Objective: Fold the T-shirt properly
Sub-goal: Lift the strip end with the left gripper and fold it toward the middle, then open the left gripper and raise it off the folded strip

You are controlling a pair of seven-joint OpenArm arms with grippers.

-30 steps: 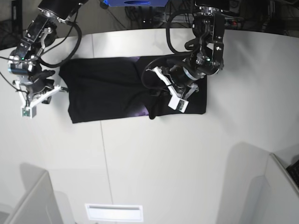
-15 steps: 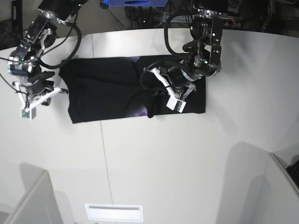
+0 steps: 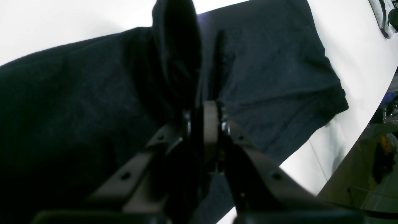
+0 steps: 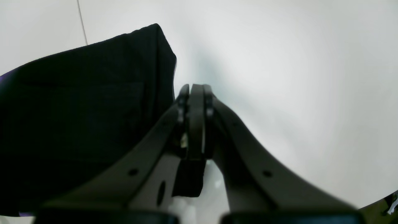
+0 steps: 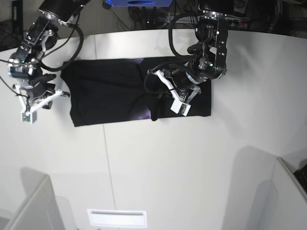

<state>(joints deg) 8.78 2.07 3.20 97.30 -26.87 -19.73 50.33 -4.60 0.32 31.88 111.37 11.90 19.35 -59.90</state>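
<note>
White tabletop (image 5: pixel 168 158): left claw (image 3: pixel 203 124) pinches a ridge of T-shirt (image 5: pixel 105 96); right claw (image 4: pixel 194 102) is closed, empty. Lift gently, carrying the fold evenly.

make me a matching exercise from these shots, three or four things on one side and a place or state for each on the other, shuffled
Things
1. T-shirt
2. left gripper
3. right gripper
4. table

Places or states
A. shut on nothing, over bare table beside the shirt's edge
B. white, with a thin seam running across it
C. black, lying in a wide band on the table
D. shut on a raised ridge of black cloth

Pairs: 1-C, 2-D, 3-A, 4-B
</note>
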